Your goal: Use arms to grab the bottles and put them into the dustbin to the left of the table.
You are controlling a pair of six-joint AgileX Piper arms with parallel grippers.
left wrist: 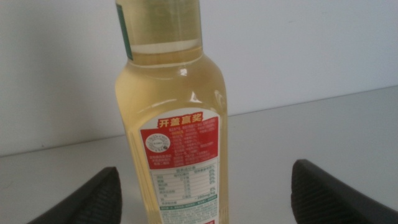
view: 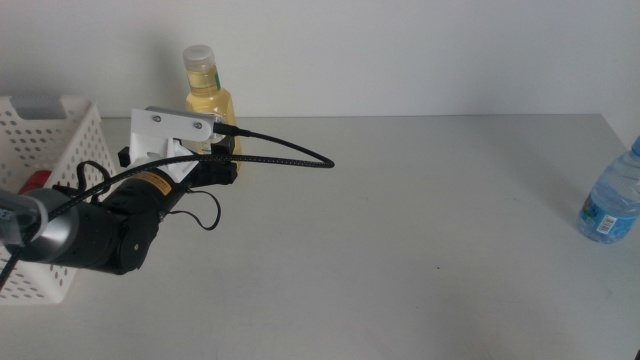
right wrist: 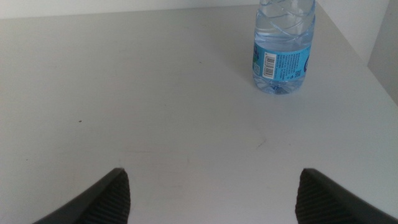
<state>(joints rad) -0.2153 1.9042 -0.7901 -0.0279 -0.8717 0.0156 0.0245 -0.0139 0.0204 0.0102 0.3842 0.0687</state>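
Observation:
The clear bottle of yellow liquid (view: 208, 95) with a white cap stands upright at the table's back left. My left gripper (view: 222, 158) is open right in front of its lower part. In the left wrist view the bottle (left wrist: 177, 124) stands between the open jaws of the left gripper (left wrist: 205, 169), not gripped. The blue-labelled water bottle (view: 612, 203) stands at the right edge. The right wrist view shows the water bottle (right wrist: 283, 53) some way ahead of my open, empty right gripper (right wrist: 211, 177). A patch of red (view: 35, 180) shows inside the white dustbin (view: 45, 135).
The light-grey table (view: 400, 250) runs wide between the two bottles. The dustbin stands at the left edge, partly behind my left arm and its black cable (view: 290, 155). A white wall rises behind the table.

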